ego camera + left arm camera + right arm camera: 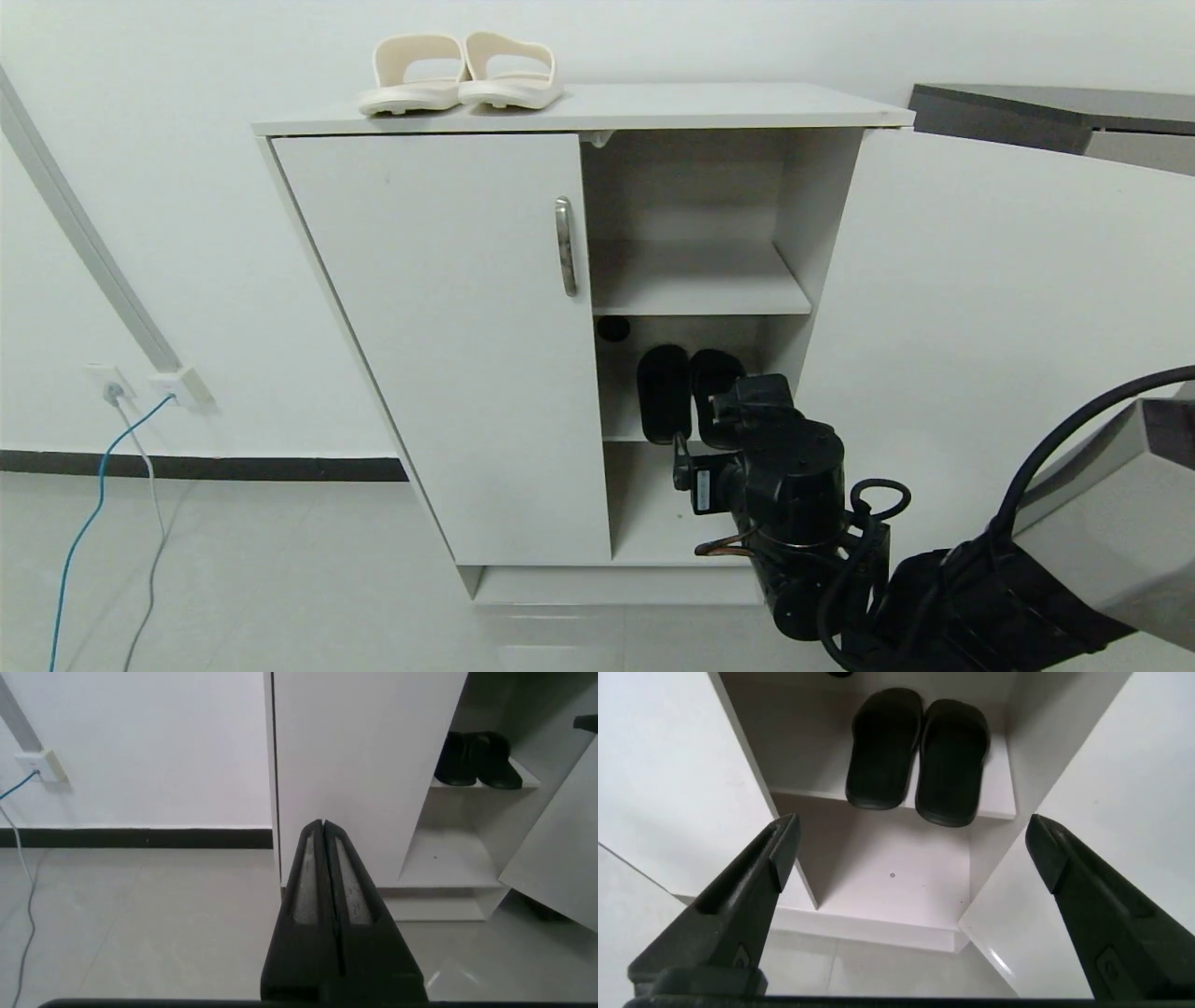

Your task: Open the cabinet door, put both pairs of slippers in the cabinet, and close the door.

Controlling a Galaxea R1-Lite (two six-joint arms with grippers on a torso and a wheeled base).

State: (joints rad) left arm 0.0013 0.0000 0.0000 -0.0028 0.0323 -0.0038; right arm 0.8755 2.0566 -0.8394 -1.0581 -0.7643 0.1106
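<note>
The white cabinet (pixel 728 105) stands against the wall on a pale tiled floor (pixel 280 579). Its left door (pixel 439 345) is closed, and its right door (pixel 980 327) is swung wide open, baring three shelves on that side. The right end effector (pixel 913 826) hangs in front of the open compartment, level with the lower shelves. Its fingers (pixel 775 887) are spread far apart with nothing between them. The left end effector (pixel 322 835) sits low, facing the bottom of the closed door, its two fingers pressed together and holding nothing. A pair of cream slippers (pixel 462 75) lies side by side on the cabinet's top, near its left end. A pair of black slippers (pixel 665 392) lies on the middle shelf inside, touching each other. A slim metal handle (pixel 564 246) runs upright along the closed door's inner edge. Low on the wall to the left are two sockets (pixel 112 383), with a blue cable (pixel 84 523) trailing to the floor.
</note>
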